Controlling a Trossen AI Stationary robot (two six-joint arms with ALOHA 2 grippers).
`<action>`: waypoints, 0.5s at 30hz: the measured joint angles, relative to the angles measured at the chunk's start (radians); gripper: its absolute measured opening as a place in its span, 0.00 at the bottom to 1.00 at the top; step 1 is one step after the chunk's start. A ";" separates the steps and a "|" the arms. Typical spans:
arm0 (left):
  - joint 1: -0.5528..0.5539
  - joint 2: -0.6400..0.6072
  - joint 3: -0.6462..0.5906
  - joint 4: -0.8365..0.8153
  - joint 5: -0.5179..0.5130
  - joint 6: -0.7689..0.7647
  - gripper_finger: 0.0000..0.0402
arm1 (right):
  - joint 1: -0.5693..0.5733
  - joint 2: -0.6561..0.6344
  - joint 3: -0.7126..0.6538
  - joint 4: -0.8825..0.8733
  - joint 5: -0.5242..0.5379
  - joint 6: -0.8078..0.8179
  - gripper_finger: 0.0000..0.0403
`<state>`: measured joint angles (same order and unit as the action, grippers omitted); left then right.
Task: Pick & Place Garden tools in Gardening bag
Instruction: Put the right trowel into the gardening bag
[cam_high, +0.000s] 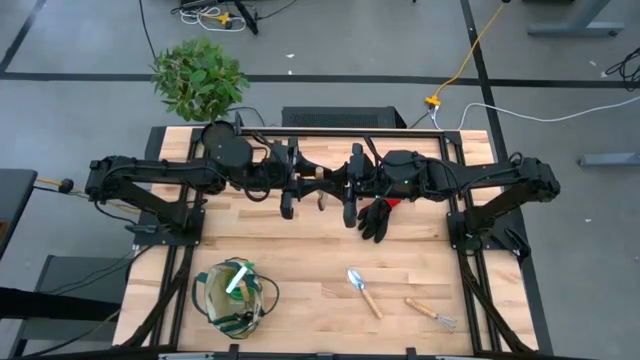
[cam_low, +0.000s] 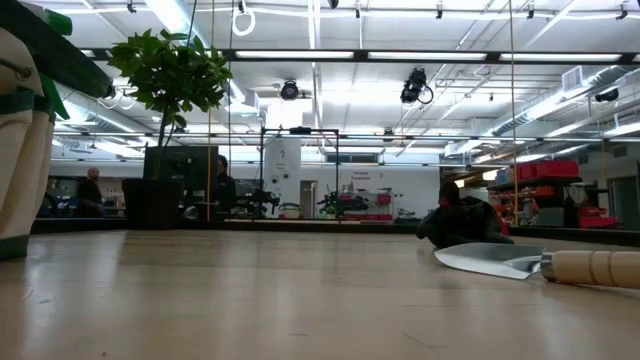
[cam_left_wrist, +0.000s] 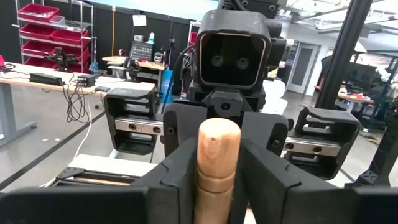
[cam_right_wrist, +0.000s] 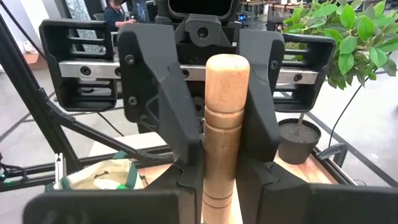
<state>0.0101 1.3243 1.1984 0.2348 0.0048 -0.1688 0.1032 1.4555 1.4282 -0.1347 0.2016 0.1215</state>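
Left pincer (cam_high: 305, 188): raised over the far middle of the table (cam_high: 300, 262), tip to tip with the right pincer (cam_high: 340, 188); fingers (cam_right_wrist: 168, 106) drawn in against both sides of the round light wooden tool handle (cam_right_wrist: 227, 124).
Right pincer: nearly closed, clamped on the same handle from the opposite side; fingers (cam_left_wrist: 267, 155) flush against the wood.
Handle: upright between the 2 pincers, off the table, rounded end up; metal end partly seen below the pincers.
Black glove with red cuff (cam_high: 376, 216): on the table just beneath and near-side of the right pincer.
Silver trowel with wooden handle (cam_high: 363, 291): flat on the table, well toward the near edge from the right pincer.
Small wooden-handled hand fork (cam_high: 432, 313): just beside the trowel, farther out on the right pincer's side.
Round beige canvas bag with green trim (cam_high: 236, 298): upright near the front edge, well apart from the left pincer, a pale green item inside.
Leafy green plant (cam_high: 198, 75): beyond the far edge, behind the left pincer.
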 joint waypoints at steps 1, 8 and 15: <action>0.000 0.000 0.000 0.000 0.000 0.000 0.29 | 0.000 0.000 0.000 0.000 0.000 0.000 0.14; 0.000 0.000 0.000 0.000 0.000 0.013 0.20 | 0.000 0.000 0.000 0.000 0.000 0.002 0.14; 0.000 0.000 0.000 0.000 0.000 0.015 0.18 | 0.000 0.000 0.000 0.000 -0.001 0.005 0.14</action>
<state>0.0101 1.3239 1.1984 0.2347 0.0048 -0.1542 0.1033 1.4555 1.4283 -0.1347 0.2010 0.1261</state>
